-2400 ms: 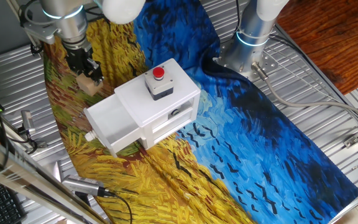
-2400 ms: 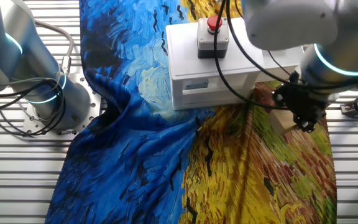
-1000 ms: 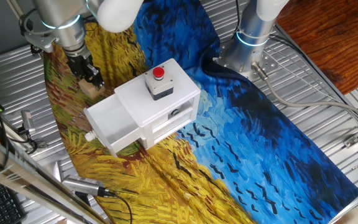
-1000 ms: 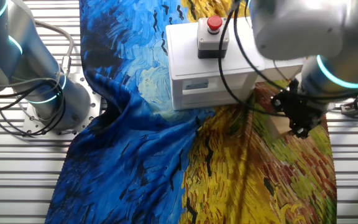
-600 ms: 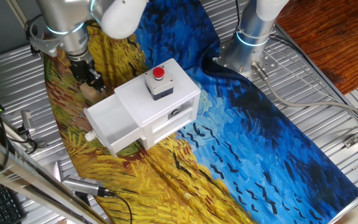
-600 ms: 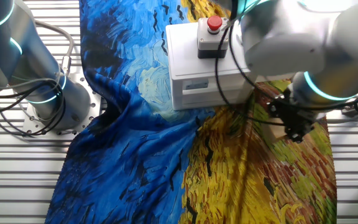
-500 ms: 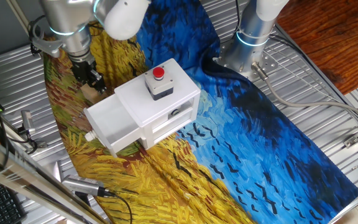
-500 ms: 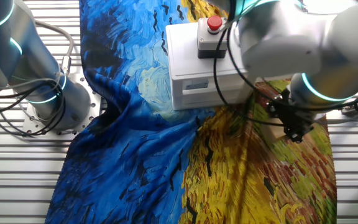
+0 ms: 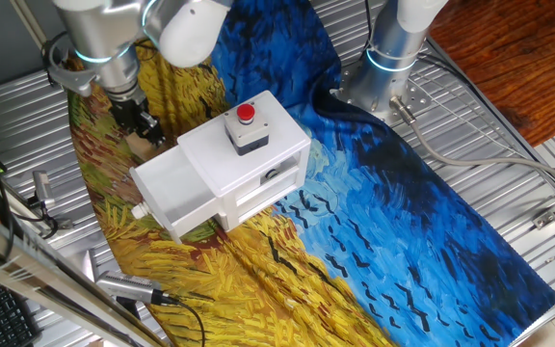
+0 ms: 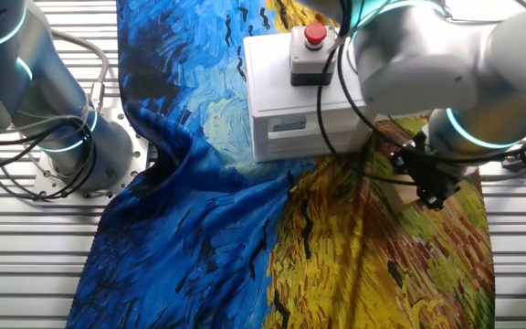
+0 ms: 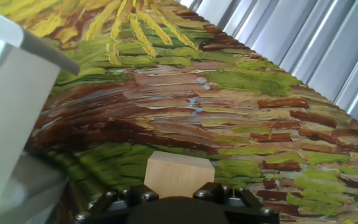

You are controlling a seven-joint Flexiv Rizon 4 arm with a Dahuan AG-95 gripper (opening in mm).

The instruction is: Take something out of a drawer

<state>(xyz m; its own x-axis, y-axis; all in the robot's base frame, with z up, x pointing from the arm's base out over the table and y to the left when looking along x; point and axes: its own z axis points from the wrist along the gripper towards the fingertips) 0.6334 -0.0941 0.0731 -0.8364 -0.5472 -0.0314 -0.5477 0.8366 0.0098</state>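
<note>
Tan wooden block (image 11: pixel 179 173) sits clamped in the black pincer (image 9: pixel 139 122), low over the painted cloth (image 9: pixel 374 222) on the surface, just beside the pulled-out white drawer (image 9: pixel 176 193). Judged step: setting down; next comes release. Arm points steeply downward.

**Arm low at upper left, gripper pointing down**

Reaches in from the top left of one fixed view, silver wrist with a lit teal ring, black gripper (image 9: pixel 135 122) hanging below it near the frame's upper left. From the other fixed view, sits at right centre, gripper (image 10: pixel 426 185) angled down and toward the lower left. In the hand view, the black gripper base shows along the bottom edge, the tan block just above it. Finger spacing about the block's width.
</note>
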